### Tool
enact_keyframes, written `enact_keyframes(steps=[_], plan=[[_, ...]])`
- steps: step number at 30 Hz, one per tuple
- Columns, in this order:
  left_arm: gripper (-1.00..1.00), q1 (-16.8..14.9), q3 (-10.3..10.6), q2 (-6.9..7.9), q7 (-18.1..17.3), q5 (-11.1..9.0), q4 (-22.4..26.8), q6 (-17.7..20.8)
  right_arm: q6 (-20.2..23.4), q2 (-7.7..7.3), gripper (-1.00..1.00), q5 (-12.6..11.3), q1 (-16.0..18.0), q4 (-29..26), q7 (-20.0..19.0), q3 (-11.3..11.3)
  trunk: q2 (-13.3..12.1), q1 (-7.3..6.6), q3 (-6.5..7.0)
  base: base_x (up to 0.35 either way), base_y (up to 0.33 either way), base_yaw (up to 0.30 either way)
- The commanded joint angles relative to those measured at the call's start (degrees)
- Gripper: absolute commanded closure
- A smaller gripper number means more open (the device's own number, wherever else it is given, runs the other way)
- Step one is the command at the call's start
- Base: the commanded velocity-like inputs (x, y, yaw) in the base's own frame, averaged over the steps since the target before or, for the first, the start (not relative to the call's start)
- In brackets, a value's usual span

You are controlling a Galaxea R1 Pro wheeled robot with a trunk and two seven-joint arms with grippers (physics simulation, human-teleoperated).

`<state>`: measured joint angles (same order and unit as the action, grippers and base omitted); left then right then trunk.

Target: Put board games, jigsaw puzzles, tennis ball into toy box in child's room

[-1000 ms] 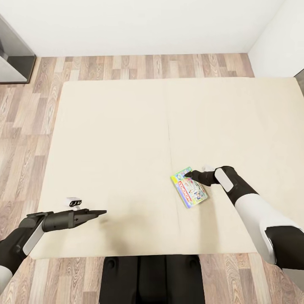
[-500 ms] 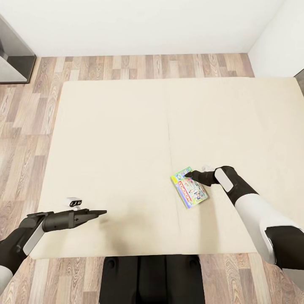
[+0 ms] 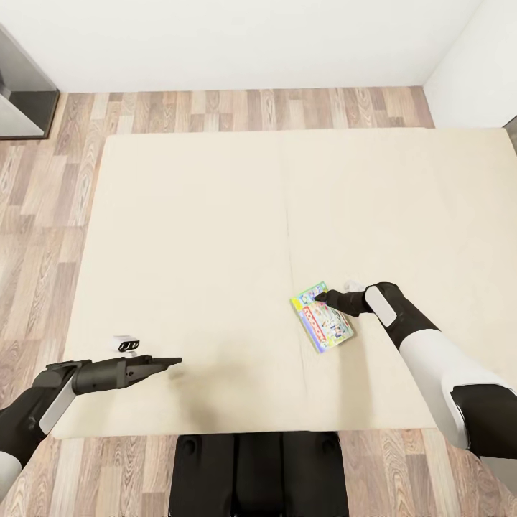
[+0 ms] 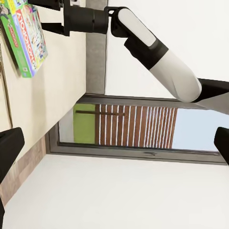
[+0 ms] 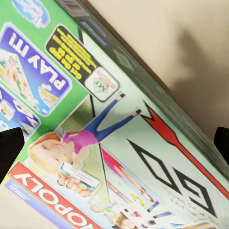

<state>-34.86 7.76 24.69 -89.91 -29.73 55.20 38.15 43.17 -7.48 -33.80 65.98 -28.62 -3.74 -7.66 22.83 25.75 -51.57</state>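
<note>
Bed [image 3: 201, 237] with a bare beige mattress spreads across the head view, seen from above, with wood-plank floor [image 3: 43, 215] to its left and beyond its far edge. One board game [image 3: 322, 321], a thin flat box with a green border and busy colourful print, lies flat on the mattress, right of centre and towards the near edge, turned at an angle.

Reaching in from the near right, the right gripper [image 3: 322, 296] sits at the far corner of the board game. Its wrist camera looks straight onto the printed lid [image 5: 109, 129], with a dark fingertip at each side of the picture, so the fingers stand wide apart with nothing between them. Whether a tip touches the box cannot be told.

Over the near left of the mattress the left gripper [image 3: 169, 362] points right, well apart from the board game. Its wrist view shows dark fingertips at opposite edges, so it too is spread and empty. That view also catches the board game [image 4: 24, 38] and the right arm [image 4: 157, 52] across the bed, in front of a window [image 4: 138, 126].

The likely risk lies in the grasp. The box is thin and lies flush on soft bedding, so fingers closing from above may slide over the lid or push the box along instead of catching an edge. A grip at one corner alone could let the box swing or slip out when lifted.
</note>
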Motion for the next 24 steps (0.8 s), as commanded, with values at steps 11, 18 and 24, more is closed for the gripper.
enact_keyframes(steps=[11,18,24], plan=[[-1.0,0.0,0.2,0.09,-0.1,-0.3,0.0,0.6,0.1,-0.01,-1.0,0.4,0.0,0.0,-0.2,-0.3,0.1,0.03,-0.33,0.0,0.0,0.0],[-1.0,0.0,0.1,-0.32,-0.1,-0.3,-0.1,0.8,0.9,0.86,-1.0,1.6,-0.4,0.0,0.1,-0.5,0.1,0.03,-0.33,0.0,0.0,0.0],[-1.0,0.0,0.1,-0.2,-0.1,-0.3,-0.1,0.8,0.1,1.02,-1.0,1.0,-0.5,0.0,0.2,-1.7,0.1,0.03,-0.33,0.0,0.0,0.0]])
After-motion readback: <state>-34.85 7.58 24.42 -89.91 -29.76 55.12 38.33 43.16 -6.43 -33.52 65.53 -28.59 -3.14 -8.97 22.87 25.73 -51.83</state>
